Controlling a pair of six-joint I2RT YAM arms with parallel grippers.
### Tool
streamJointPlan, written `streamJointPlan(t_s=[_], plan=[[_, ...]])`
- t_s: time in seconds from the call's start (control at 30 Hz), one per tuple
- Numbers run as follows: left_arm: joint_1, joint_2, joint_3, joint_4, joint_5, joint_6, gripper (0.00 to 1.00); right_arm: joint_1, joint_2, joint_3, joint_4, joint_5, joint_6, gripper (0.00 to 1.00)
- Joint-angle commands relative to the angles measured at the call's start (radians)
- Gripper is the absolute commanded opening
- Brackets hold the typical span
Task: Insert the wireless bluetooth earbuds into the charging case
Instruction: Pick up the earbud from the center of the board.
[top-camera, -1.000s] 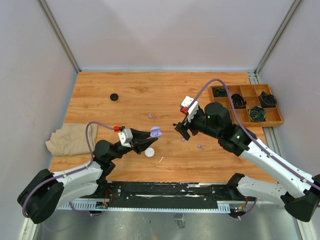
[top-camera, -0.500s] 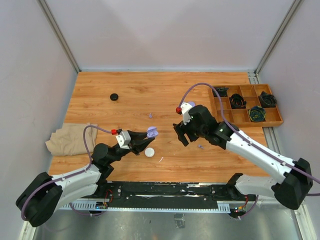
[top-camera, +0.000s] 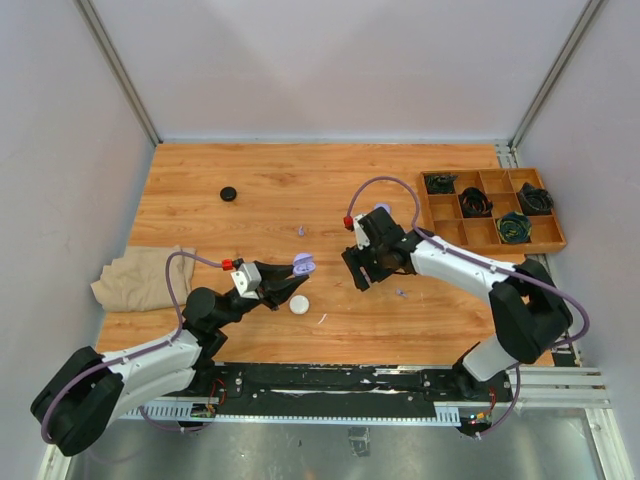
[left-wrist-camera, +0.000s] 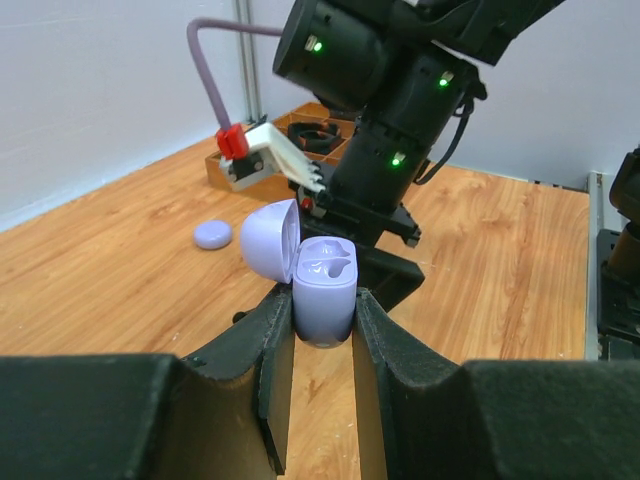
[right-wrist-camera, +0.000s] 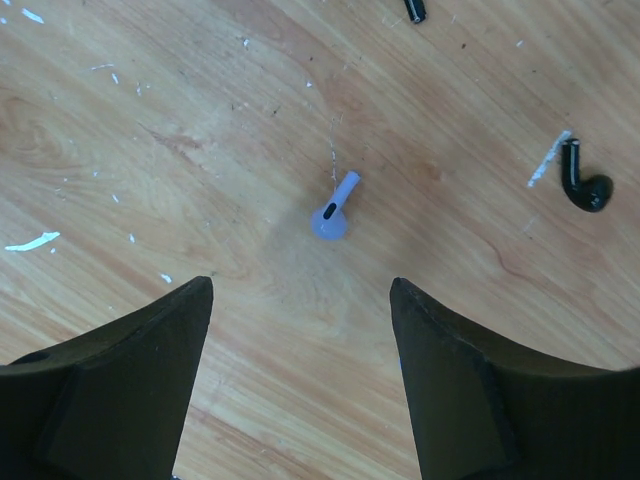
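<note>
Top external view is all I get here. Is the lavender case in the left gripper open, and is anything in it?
Observer: The left wrist view shows the case open and pinched upright in the left gripper. Both its wells look empty.
Operator: What is under the right gripper?
Observer: The right wrist view shows a lavender earbud lying on the table. It sits between the open fingers of the right gripper, and they are not touching it.
Operator: Any other buds close by?
Observer: A black earbud lies off to one side, outside the fingers.
</note>
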Motion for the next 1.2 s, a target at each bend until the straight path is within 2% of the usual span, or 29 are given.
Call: streamJointPlan(t_s=[0.0,0.47,0.83,1.17], plan=[[-0.004,-0.014,0.000,0.005,-0.008,0.019,0.00,-0.030,0.063,0.045,0.047,-0.049,0.016,0.73],[-0.004,0.007,0.008,0.000,0.001,0.023,0.00,-0.036,0.252,0.142,0.058,-0.104,-0.002,0.69],[-0.004,0.018,0.014,0.001,0.018,0.018,0.00,-0.019,0.257,0.155,-0.017,-0.189,-0.042,0.65],[-0.004,0.013,0.014,-0.001,0.023,0.015,0.00,0.026,0.278,0.193,-0.101,-0.205,-0.114,0.64]])
